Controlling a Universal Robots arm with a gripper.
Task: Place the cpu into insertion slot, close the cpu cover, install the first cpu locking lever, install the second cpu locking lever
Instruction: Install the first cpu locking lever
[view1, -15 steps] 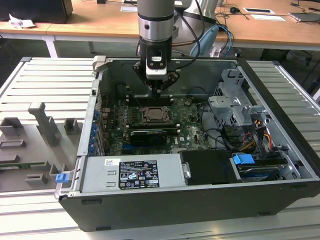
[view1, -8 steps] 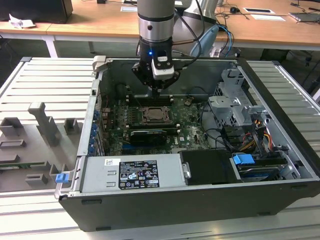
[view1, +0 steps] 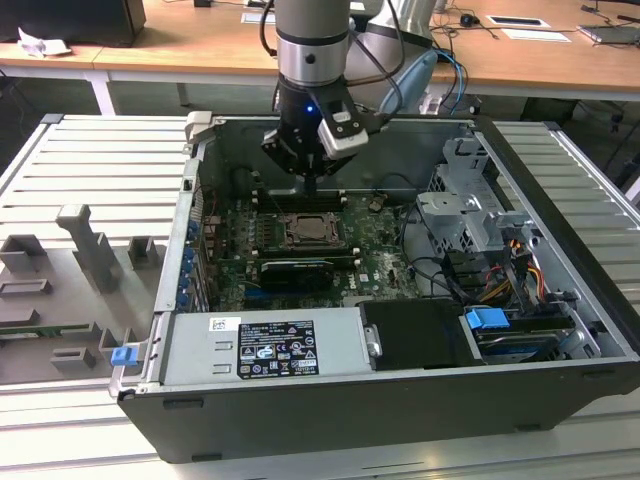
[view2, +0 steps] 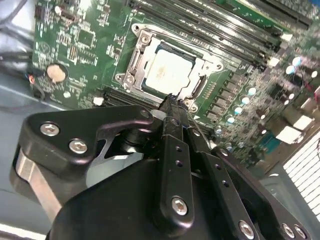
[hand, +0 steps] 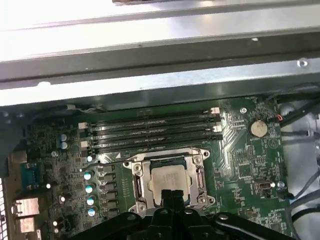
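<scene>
Green motherboard (view1: 380, 240) lies flat inside an open dark computer case (view1: 400, 415), which sits on a ribbed grey metal bench (view1: 90, 160). In the exterior view the robot arm (view1: 312, 50) comes down from above into the case, with its black claw (view1: 310, 186) hanging just above the board, beside the far edge of the slot (view1: 292, 232).

In both wrist views the cpu (view2: 167, 71) (hand: 169, 181) sits in the slot (hand: 204, 159) near the middle of the board, with its pale metal top facing up. The silvery cover (view2: 134, 64) (hand: 142, 184) lies flat over it, and the chip shows through its square window. The claw (view2: 172, 102) (hand: 172, 194) is closed, its two black fingers pressed together with nothing between them. Its tip is close to the edge of the cover, though I cannot tell whether it touches.

Long black memory slots (hand: 150, 132) run side by side along one edge of the slot. A round silver coin battery (hand: 258, 128) (view2: 56, 73) sits on the board, apart from the slot. In the exterior view a silver power supply (view1: 260, 345) fills the case's near side, and coloured cables (view1: 510, 275) cluster toward the exterior view's right. Grey plastic fixtures (view1: 85, 240) stand on the bench at the exterior view's left.
</scene>
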